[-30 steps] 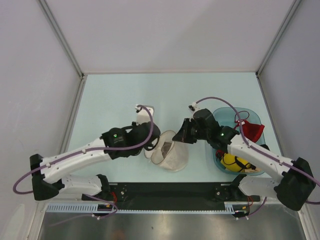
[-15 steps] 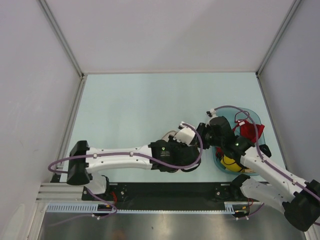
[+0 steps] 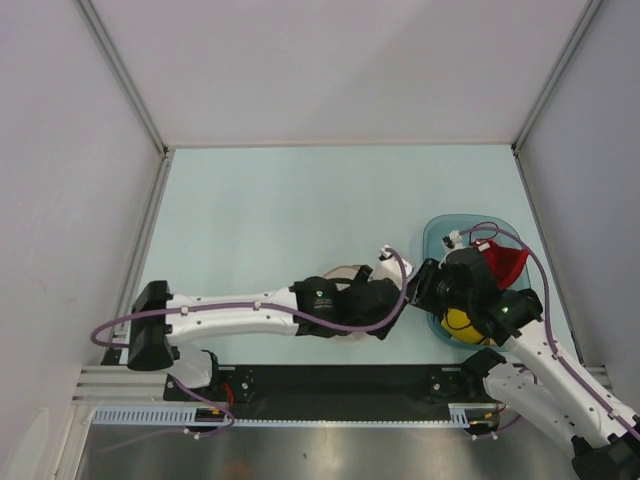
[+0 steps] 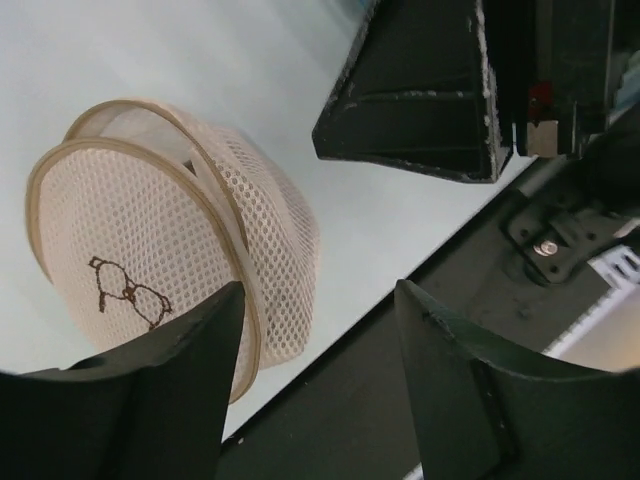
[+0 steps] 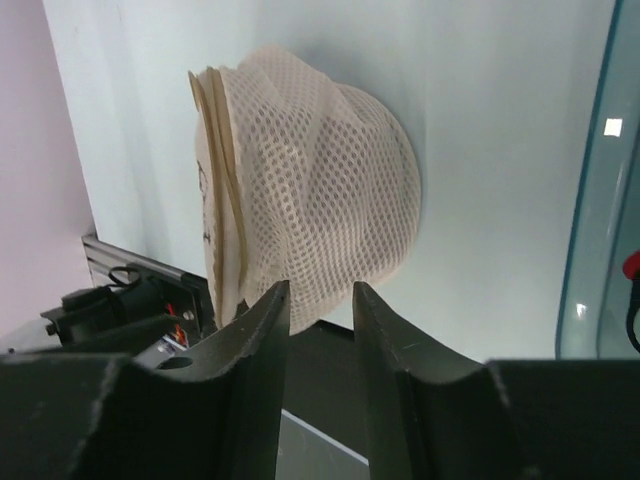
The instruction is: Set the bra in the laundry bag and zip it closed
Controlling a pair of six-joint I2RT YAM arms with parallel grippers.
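The laundry bag (image 4: 170, 235), a round cream-white mesh pouch with a small dark logo, lies on the pale table near its front edge. From above only a sliver of the bag (image 3: 345, 269) shows under my left arm. The left gripper (image 4: 320, 290) hangs open just beside the bag, with nothing between its fingers. The right gripper (image 5: 320, 287) stands open by a narrow gap, just short of the bulging mesh of the bag (image 5: 310, 200) and holding nothing. The bag's two zip rims lie close together. The bra is in view. From above, the left gripper (image 3: 392, 312) and right gripper (image 3: 422, 285) nearly meet.
A translucent teal basket (image 3: 440, 235) stands on the right, holding a red bra (image 3: 500, 262) and a yellow-and-black garment (image 3: 462, 322). Its rim (image 5: 590, 200) shows by the right gripper. The black base rail (image 3: 330, 380) runs close under the bag.
Both grippers were shut at the bag a second ago and have opened. The left arm swung right across the bag. The right arm drew back toward the basket.
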